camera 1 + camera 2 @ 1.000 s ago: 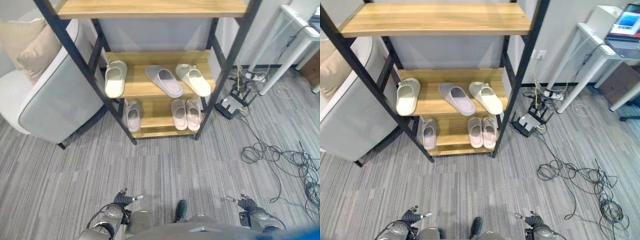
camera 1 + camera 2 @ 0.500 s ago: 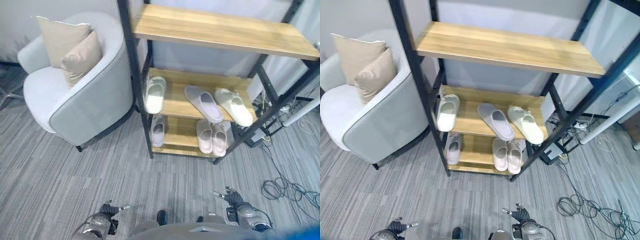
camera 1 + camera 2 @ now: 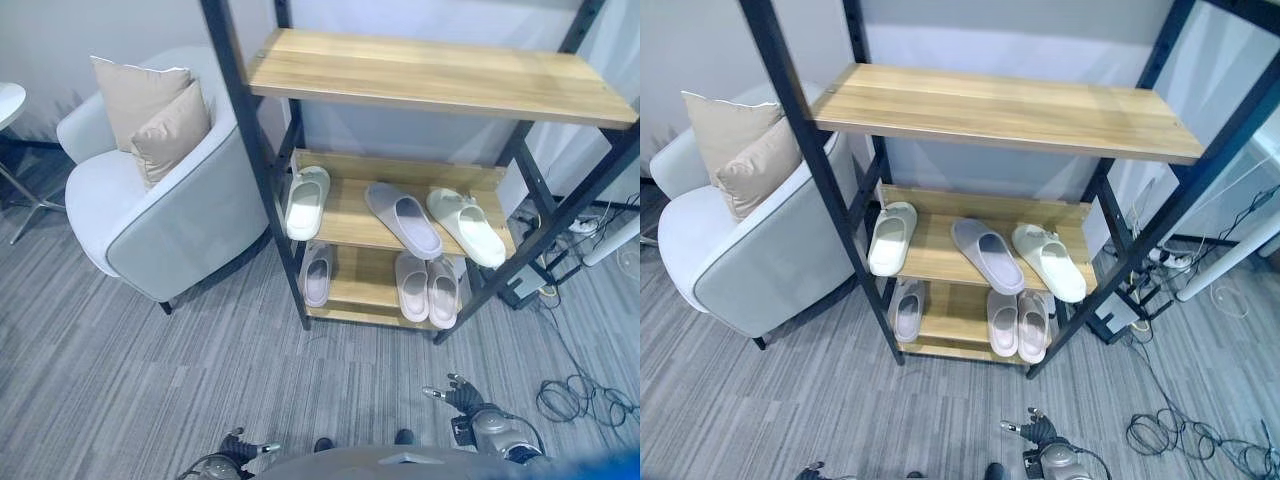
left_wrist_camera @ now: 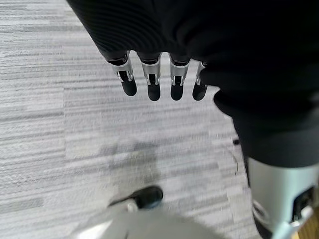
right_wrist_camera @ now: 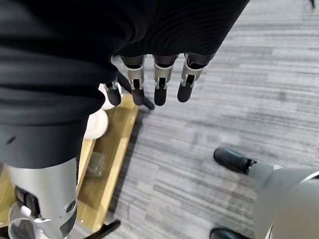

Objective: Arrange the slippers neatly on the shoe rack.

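Note:
The shoe rack [image 3: 282, 235] has a black frame and wooden shelves. On its middle shelf lie a cream slipper [image 3: 306, 200] at the left, a grey-lilac slipper [image 3: 403, 220] lying at an angle in the middle, and a second cream slipper [image 3: 466, 226] at the right. The low shelf bears one pale lilac slipper [image 3: 317, 274] at the left and a lilac pair [image 3: 426, 288] side by side at the right. My left hand [image 3: 242, 447] and right hand [image 3: 463, 394] hang low above the carpet, well short of the rack. Both are open and hold nothing; the left fingers [image 4: 149, 82] and right fingers [image 5: 158, 84] are straight.
A grey-white armchair [image 3: 170, 225] with two beige cushions [image 3: 155, 115] stands close against the rack's left side. Loose cables [image 3: 590, 398] and a black box [image 3: 522, 288] lie on the floor to the rack's right. A round white table edge [image 3: 8, 100] shows far left.
The whole picture has shifted, so the camera has moved. The slippers lie as before on the shelves, and both hands stay low and empty.

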Robot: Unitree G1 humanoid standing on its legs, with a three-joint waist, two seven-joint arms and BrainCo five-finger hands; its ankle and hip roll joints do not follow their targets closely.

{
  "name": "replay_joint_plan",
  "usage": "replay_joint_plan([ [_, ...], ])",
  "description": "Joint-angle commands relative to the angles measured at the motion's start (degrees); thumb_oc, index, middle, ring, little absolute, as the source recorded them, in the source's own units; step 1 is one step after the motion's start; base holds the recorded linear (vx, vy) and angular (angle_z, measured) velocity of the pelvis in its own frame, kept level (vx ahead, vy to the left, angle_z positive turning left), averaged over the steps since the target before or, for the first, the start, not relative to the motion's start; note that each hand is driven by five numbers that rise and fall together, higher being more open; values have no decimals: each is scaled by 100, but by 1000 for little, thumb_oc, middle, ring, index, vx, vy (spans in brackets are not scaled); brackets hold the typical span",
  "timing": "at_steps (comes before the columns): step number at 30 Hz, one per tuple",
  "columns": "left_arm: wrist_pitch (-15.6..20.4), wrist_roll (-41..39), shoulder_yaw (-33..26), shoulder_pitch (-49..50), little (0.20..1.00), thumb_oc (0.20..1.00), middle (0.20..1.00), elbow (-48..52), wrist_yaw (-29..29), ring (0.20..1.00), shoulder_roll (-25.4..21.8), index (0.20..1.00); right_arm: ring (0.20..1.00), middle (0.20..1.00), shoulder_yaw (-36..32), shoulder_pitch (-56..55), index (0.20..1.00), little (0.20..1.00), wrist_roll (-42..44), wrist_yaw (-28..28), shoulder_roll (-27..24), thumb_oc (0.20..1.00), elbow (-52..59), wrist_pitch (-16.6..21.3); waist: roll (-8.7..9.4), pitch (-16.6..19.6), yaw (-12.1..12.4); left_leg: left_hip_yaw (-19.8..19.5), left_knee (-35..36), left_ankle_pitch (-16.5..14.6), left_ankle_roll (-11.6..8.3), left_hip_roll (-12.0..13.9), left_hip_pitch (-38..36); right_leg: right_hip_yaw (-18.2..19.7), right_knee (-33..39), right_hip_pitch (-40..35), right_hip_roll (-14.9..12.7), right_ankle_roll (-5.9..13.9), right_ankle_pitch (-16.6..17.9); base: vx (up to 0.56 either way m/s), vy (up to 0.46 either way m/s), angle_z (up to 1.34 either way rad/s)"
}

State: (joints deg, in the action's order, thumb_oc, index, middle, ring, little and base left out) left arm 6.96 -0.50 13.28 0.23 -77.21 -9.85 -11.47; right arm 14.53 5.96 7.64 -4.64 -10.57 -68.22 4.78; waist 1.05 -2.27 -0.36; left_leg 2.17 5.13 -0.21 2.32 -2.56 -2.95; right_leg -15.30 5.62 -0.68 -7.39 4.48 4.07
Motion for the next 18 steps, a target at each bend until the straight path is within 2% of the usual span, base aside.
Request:
replay_joint_plan([
  [1,74,145,-113,-517,1000,1000,1000,-264,-31,1000,-190,1000,1000,1000,102,138,1000,1000,7,174,-159,1000,137,127,146,-169,-2,-153,-26,-127,-440,399,132,26,-187,-274,-175,428,-360,-29,-77,10],
  [2,82,164,-103,-531,1000,1000,1000,-201,-3,1000,-213,1000,1000,1000,360,40,1000,1000,-94,270,-218,1000,431,236,160,-186,-7,-171,-13,-98,-484,430,183,-31,-106,-305,-143,420,-355,-30,-58,17],
  [5,98,228,-70,-600,1000,1000,1000,-159,-16,1000,-298,1000,1000,1000,527,227,1000,1000,-267,234,-248,1000,619,187,162,-213,14,-206,-13,-70,-524,456,208,-86,-62,-337,-125,413,-368,-20,-42,11],
  [6,102,177,-90,-557,1000,1000,1000,-141,-11,1000,-315,1000,1000,1000,690,222,1000,1000,-298,314,-266,1000,1135,195,159,-216,33,-218,-13,-75,-533,462,210,-99,-62,-343,-121,414,-387,4,-22,4],
  [10,171,156,-88,-385,1000,1000,1000,9,-64,1000,-285,1000,1000,1000,1159,209,1000,1000,107,688,-588,1000,2697,470,160,-290,49,-183,-13,-110,-555,514,160,-45,-62,-356,-89,416,-437,0,0,0],
  [13,187,184,-55,-356,1000,1000,1000,21,-57,1000,-253,1000,1000,1000,1257,255,1000,1000,255,824,-689,1000,3024,535,150,-304,58,-166,-13,-127,-559,521,141,-39,-62,-359,-85,417,-447,0,0,0],
  [16,230,262,65,-302,1000,1000,1000,89,5,1000,-211,1000,1000,1000,1735,421,1000,1000,539,1348,-1071,1000,4101,644,149,-321,90,-145,-13,-157,-578,557,101,-33,-62,-384,-66,414,-490,13,-1,-1],
  [18,253,285,114,-255,1000,1000,1000,112,47,1000,-194,1000,1000,1000,1849,603,1000,1000,555,1464,-1439,1000,4869,715,159,-321,97,-138,-13,-164,-591,583,103,-31,-62,-385,-59,421,-506,38,-4,-2],
])
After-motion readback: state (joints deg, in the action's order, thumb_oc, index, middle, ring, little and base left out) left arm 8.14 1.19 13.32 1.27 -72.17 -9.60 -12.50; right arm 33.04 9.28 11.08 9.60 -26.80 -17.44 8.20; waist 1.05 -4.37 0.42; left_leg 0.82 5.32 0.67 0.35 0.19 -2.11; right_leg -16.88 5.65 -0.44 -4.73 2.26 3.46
